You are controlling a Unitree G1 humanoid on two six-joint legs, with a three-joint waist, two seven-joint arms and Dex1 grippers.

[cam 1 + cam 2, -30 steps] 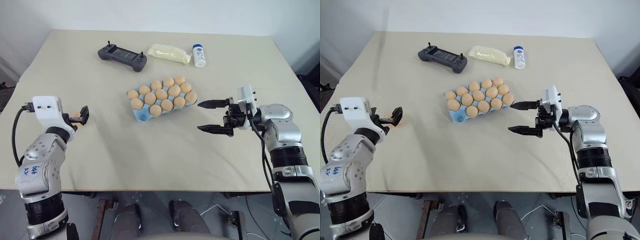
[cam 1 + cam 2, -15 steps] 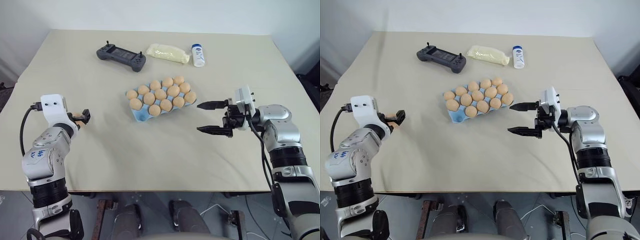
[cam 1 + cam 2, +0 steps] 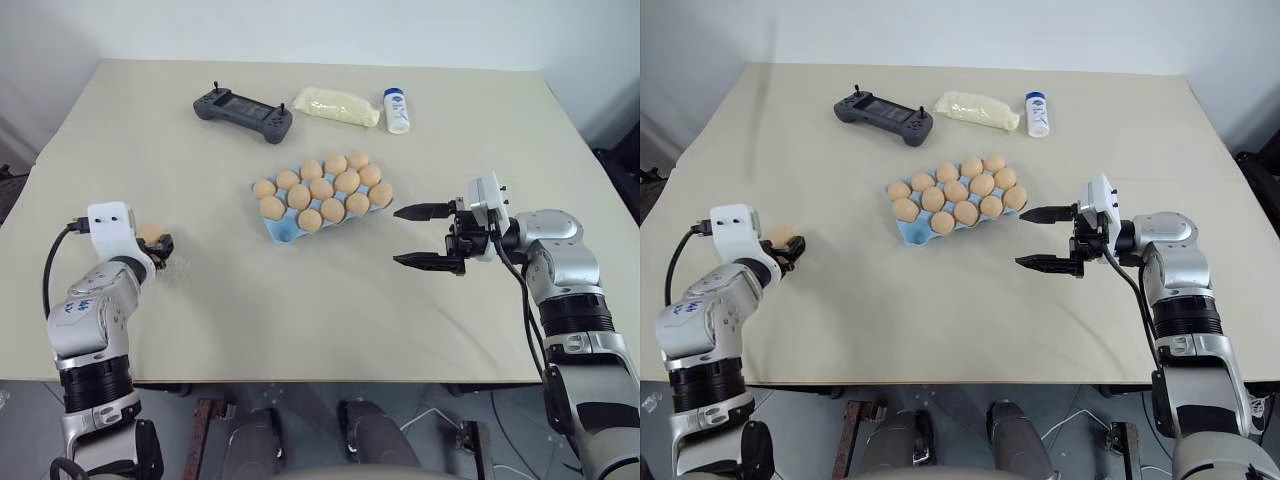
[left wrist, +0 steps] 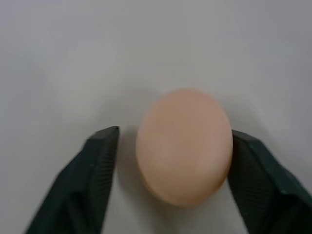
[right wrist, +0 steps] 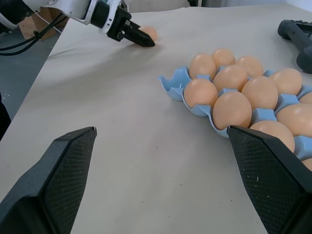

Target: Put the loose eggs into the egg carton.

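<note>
1. Left gripper (image 3: 160, 246), lower left of the frame: its two black fingers (image 4: 100, 165) flank a single smooth orange-tan loose egg (image 4: 184, 145) lying on the beige bench (image 3: 300, 300). One finger touches the egg's side; a narrow gap shows at the other. The egg is not yet gripped.
2. Dark grey handheld controller (image 3: 243, 109), upper centre-left, lying flat on the bench.
3. Light-blue moulded egg carton (image 3: 285, 231), centre of the frame, set at a slant. Fourteen orange-tan eggs (image 3: 321, 188) sit in its cups; the cup at its near left corner is vacant.
4. Pale yellow soft packet (image 3: 336, 105), upper centre, with a small white blue-capped bottle (image 3: 397, 110) just beside it.
5. Right gripper (image 3: 425, 237), right of centre, near the carton's right end: fingers spread wide apart, holding nothing.
</note>
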